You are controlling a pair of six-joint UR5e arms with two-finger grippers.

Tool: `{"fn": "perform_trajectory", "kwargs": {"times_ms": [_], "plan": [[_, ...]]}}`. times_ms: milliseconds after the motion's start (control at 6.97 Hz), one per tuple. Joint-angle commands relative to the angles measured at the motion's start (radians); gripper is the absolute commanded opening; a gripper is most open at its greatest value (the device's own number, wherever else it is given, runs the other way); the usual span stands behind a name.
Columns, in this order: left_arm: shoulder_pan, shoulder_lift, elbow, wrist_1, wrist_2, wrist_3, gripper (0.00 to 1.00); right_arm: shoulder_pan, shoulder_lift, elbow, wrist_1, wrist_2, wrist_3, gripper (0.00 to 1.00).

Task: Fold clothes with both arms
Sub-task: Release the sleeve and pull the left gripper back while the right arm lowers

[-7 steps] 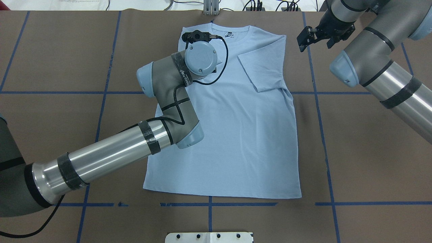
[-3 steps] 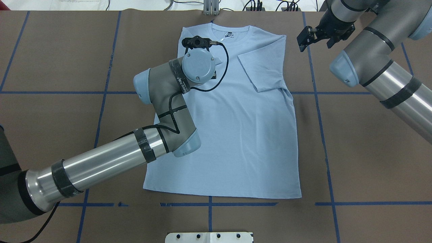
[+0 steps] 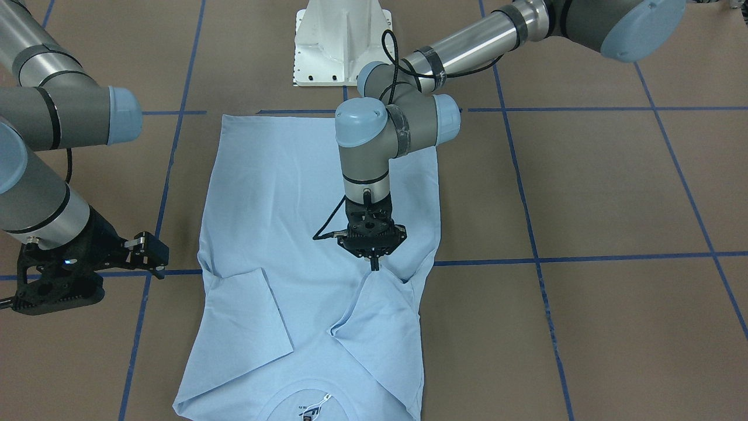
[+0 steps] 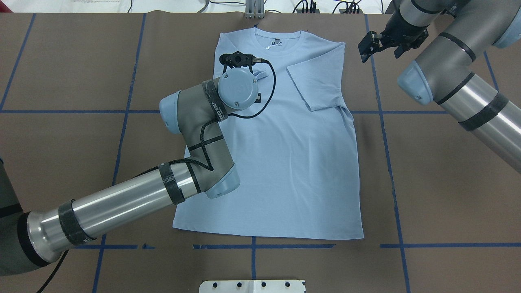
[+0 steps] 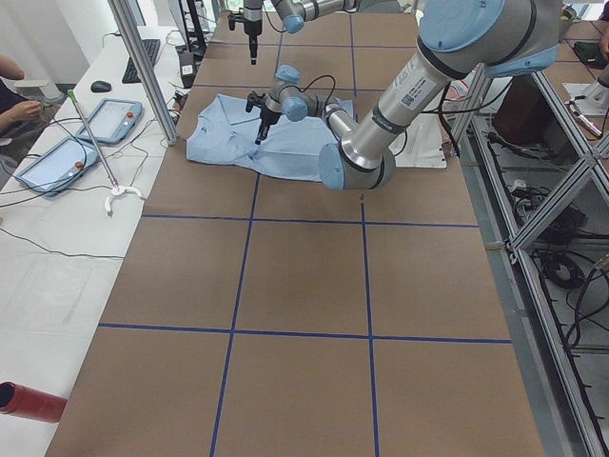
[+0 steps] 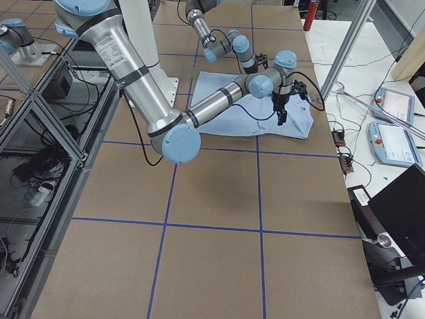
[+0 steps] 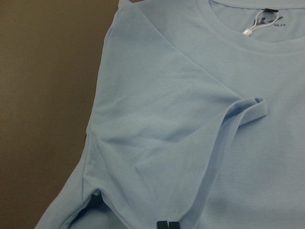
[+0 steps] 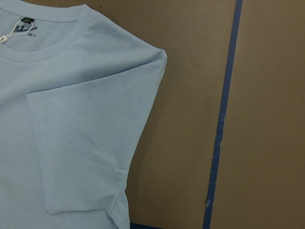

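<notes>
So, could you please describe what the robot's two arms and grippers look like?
Both the left arm and right arm are silver tubes with grey joints, light blue caps and black bands. The left gripper and right gripper are black, and a black cable loops beside the left wrist.

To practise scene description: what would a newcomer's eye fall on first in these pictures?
A light blue T-shirt lies flat mid-table, sleeves turned inward. The left tool pinches one sleeve into a peak, while the right tool hangs open beside the shirt's other shoulder.
</notes>
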Motion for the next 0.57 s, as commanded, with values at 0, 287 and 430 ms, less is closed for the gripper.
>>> {"fn": "perform_trajectory", "kwargs": {"times_ms": [0, 287, 430], "plan": [[0.001, 0.025, -0.026, -0.001, 0.002, 0.035, 0.00, -0.001, 0.000, 0.000, 0.000, 0.000, 0.001, 1.00], [0.000, 0.083, -0.110, 0.000, -0.001, 0.082, 0.58, -0.001, 0.000, 0.000, 0.000, 0.002, 0.001, 1.00], [-0.002, 0.085, -0.139, 0.020, -0.003, 0.136, 1.00, -0.001, 0.000, 0.000, 0.000, 0.002, 0.001, 1.00]]}}
